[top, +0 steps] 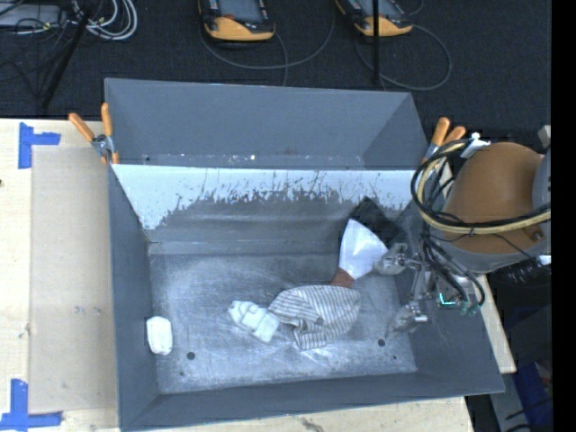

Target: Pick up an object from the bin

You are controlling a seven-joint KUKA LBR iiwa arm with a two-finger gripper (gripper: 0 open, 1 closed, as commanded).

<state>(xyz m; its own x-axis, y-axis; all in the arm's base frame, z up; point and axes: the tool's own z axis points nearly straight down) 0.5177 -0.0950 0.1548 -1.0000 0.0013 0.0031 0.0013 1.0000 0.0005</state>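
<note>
My gripper (400, 290) hangs low at the right side of the bin, close to the right wall, open with nothing between its fingers. Just to its upper left a white and black object (364, 244) leans against the back slope, with a small brown part at its lower end. Left of the gripper a grey-and-white striped cloth (317, 312) lies crumpled on the bin floor, a short gap away from the fingers.
A white crumpled item (254, 319) touches the cloth's left end. A small white rounded piece (158, 334) lies alone near the front left corner. The arm with its orange cover and cables hangs over the bin's right rim.
</note>
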